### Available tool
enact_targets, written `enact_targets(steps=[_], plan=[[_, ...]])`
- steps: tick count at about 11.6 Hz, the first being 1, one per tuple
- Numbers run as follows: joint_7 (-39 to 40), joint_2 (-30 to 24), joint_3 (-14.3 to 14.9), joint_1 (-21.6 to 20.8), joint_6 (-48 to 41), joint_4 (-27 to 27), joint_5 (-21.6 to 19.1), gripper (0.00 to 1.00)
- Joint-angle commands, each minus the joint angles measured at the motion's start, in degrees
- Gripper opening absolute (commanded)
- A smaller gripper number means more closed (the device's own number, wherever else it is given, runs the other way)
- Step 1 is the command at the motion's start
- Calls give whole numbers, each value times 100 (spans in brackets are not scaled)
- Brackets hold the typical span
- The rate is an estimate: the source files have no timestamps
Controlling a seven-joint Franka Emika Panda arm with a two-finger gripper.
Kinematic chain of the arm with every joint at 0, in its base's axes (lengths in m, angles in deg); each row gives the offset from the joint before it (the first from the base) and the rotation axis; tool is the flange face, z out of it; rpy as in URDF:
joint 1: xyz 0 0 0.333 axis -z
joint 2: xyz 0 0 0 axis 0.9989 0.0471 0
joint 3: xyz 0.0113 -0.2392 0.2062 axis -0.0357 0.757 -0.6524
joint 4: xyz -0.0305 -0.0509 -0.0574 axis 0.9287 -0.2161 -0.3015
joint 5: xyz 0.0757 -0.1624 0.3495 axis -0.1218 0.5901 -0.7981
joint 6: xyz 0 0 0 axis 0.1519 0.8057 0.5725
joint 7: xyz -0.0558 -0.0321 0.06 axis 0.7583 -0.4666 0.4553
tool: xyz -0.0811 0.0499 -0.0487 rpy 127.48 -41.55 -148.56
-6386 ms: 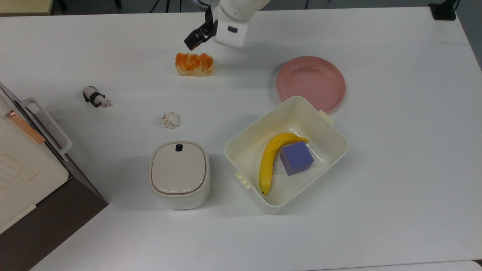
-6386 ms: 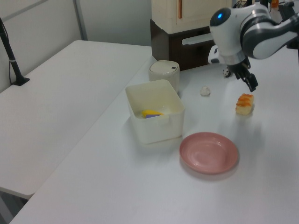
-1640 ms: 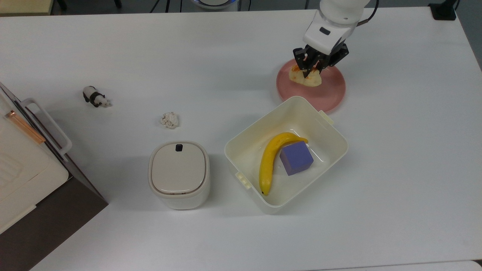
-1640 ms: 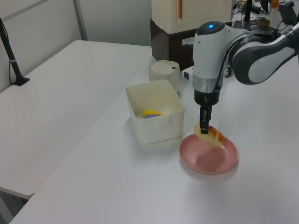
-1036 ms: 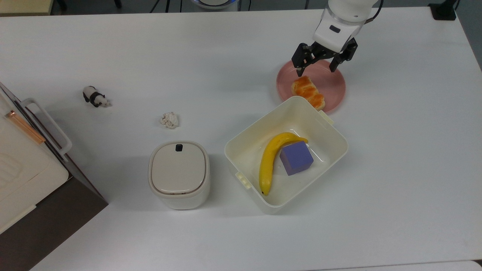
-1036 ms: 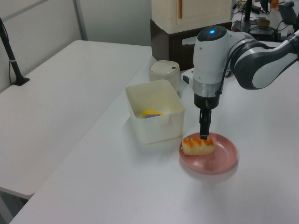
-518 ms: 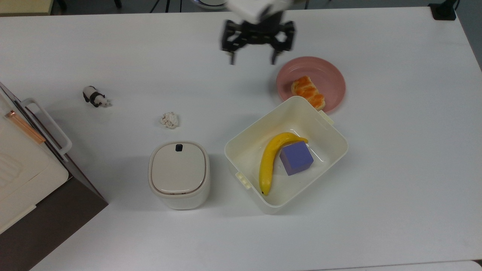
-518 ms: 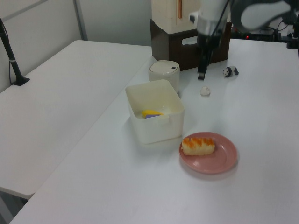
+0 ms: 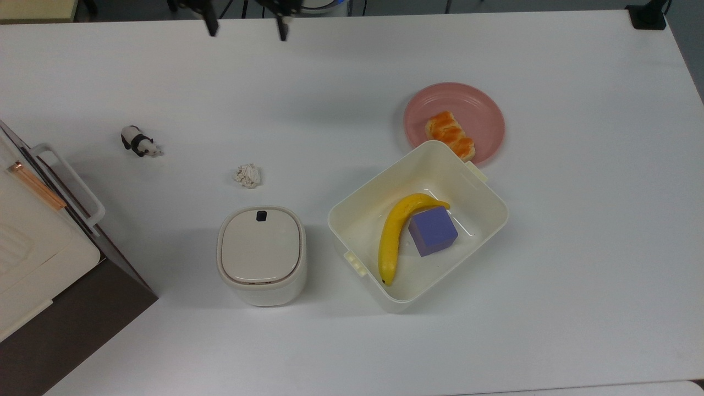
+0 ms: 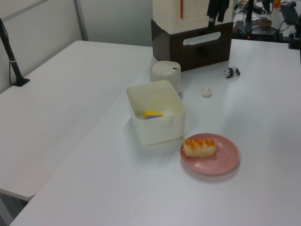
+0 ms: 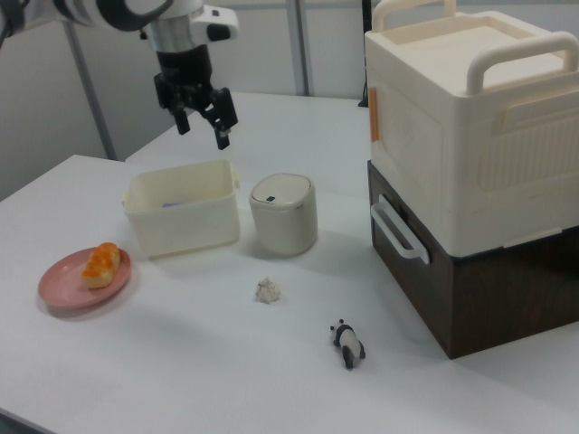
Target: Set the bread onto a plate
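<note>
pink plate (image 9: 478, 110) now carries the bread (image 9: 450, 135), which lies free on the side nearest the cream bin (image 9: 484, 192), well away from the claw (image 9: 246, 25). the claw hangs released, its two fingers (image 11: 222, 138) spread wide with nothing between them. a moment ago it was above the table's far edge just beside the plate; now it has pulled off toward the top view's upper left and climbed high. in the right view it hangs above the bin, far from the bread (image 11: 100, 263). below the claw, the paper ball (image 9: 247, 175) and panda (image 9: 139, 141) lie unmoved.
</note>
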Motion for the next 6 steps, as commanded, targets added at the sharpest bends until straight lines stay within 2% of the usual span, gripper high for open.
enact_targets(steps=[1,4,6], plan=[[46,412,-15,83,-692,-718,-35,100],[73,123,64,13,-659,-342,35,100],[55,-62,64,-58,-335,-15,44,100]])
